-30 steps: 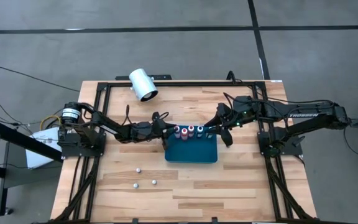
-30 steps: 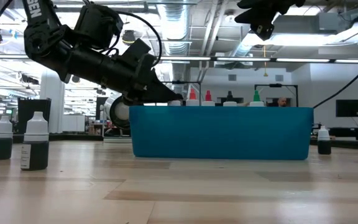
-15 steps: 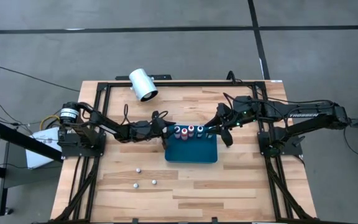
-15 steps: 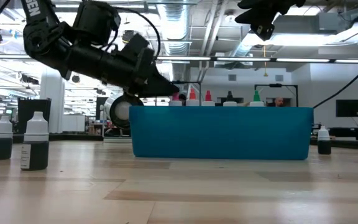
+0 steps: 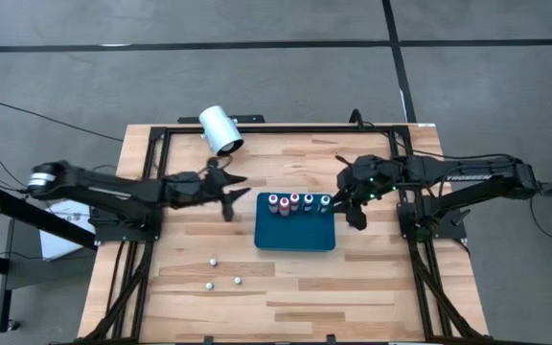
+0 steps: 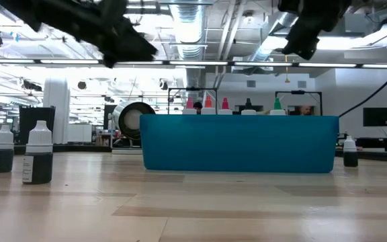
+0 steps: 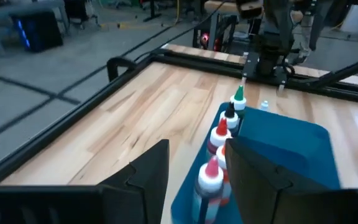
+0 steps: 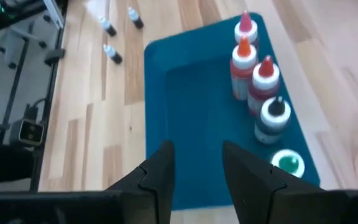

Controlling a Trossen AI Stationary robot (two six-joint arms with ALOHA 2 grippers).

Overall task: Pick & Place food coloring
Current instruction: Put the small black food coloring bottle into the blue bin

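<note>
Likely between placements, with a row of food coloring bottles (image 5: 294, 200) upright inside the blue tray (image 5: 295, 235), along the edge farthest from three loose bottles (image 5: 214, 261) standing on the bare surface (image 5: 372, 287), well apart from the tray. Left claw (image 5: 228, 188) spread and empty, raised beside the tray's left end; right claw (image 5: 354, 209) also parted with nothing between its fingers, hovering at the tray's right end. For the next pick, probably best to send the left claw, as the nearer one, to the loose bottle closest to the tray. Come straight down over the white cap, keep the fingers wide until they straddle the body, then pinch low on the body, not on the tapered cap, which would likely slip. Lift clear of the neighbours before travelling. Set down in open tray floor beside the row, upright, and release only once seated, since such small bottles probably topple easily.
</note>
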